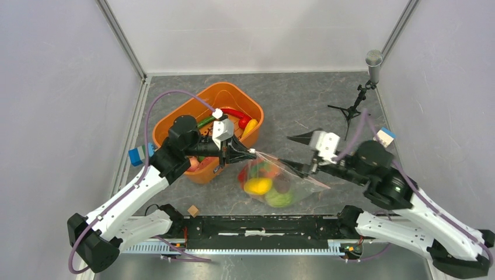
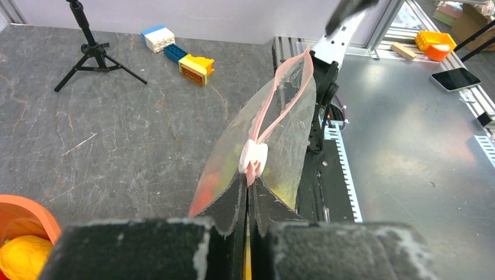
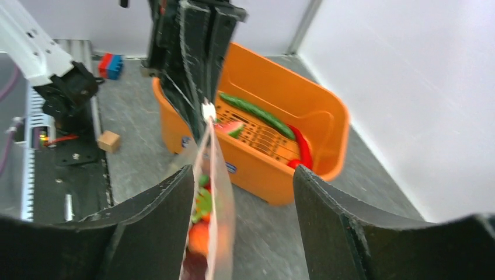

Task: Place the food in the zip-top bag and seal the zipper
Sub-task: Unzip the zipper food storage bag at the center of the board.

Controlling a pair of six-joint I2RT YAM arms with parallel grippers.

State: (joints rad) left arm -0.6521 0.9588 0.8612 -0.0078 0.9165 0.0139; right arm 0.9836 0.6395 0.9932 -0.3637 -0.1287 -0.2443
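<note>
Sealing stage of the bagging task. The left gripper (image 1: 245, 153) is shown clamped shut on the mouth of the bag (image 1: 286, 184), its fingertips pressed together directly behind the white slider (image 2: 253, 157). From there the bag is held out ahead of the tool with its lower part resting on the table. Beyond the slider the two pink strips of the zipper (image 2: 306, 58) are seen to part and to meet again only at the far end, so the mouth is judged not yet sealed. The food (image 1: 258, 186) already loaded (yellow, green and red pieces) lies in the belly of the bag, below and ahead of the left fingertips. The right gripper (image 3: 244, 175) is shown with its jaws spread wide and holding nothing. The far end of the bag is below the gripper, outside the gap between its fingers; contact cannot be confirmed. Behind the left gripper, in the tub (image 3: 274, 76), a chilli (image 3: 302, 149) and a green pod (image 3: 257, 111) lie unbagged, so the loading step may be judged incomplete. For the next move, the slider end of the mouth would need to be pinched by the right gripper, right beside the left fingertips. The slider could then be run along the strip, or the mouth held open if more food is to be put in.
</note>
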